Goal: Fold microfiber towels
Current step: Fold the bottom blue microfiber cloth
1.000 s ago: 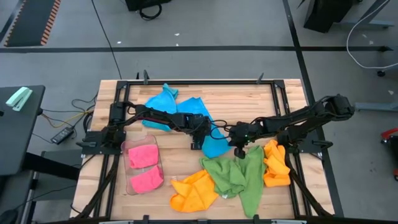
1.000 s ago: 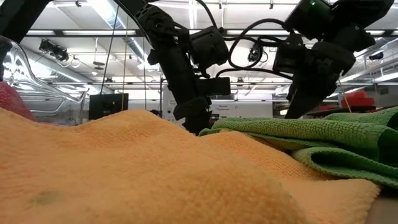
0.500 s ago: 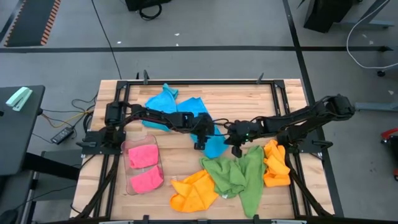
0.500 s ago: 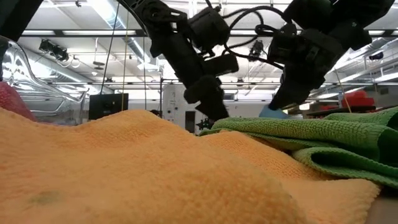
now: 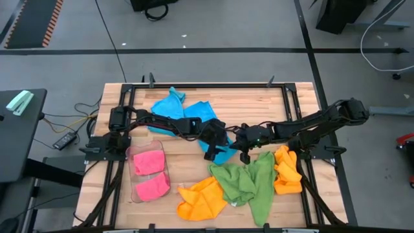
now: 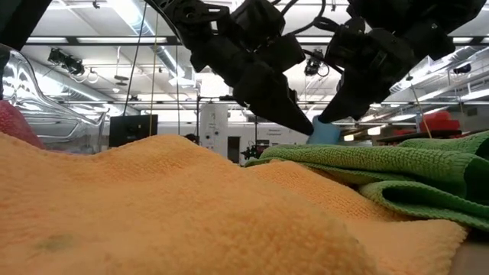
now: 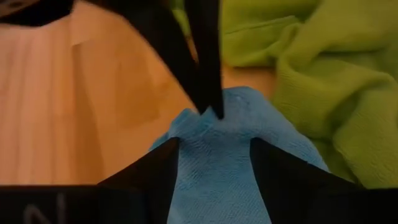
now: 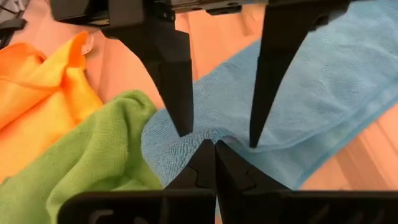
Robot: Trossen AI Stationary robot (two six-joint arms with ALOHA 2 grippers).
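My left gripper (image 5: 213, 147) has slid further in toward the middle of the table since a moment ago and now sits right against my right gripper (image 5: 243, 149) over the blue towel (image 5: 223, 153). My left fingers (image 8: 176, 93) have spread — they stand apart, straddling a ridge of blue cloth without clamping it. My right fingers (image 8: 207, 163) are pressed tight together, pinching that same blue fold, which in the low view now shows lifted clear above the green towel (image 6: 397, 164). That green one lies just beside the blue — an orange towel (image 5: 202, 198) below it, another orange (image 5: 287, 169) at the right edge. From overhead my arms cover most of the blue towel's near end, and a second blue towel (image 5: 173, 105) lies farther back. Two pink towels (image 5: 149, 162) sit in the clear tray (image 5: 134, 191). The low view is partly blocked by orange cloth.
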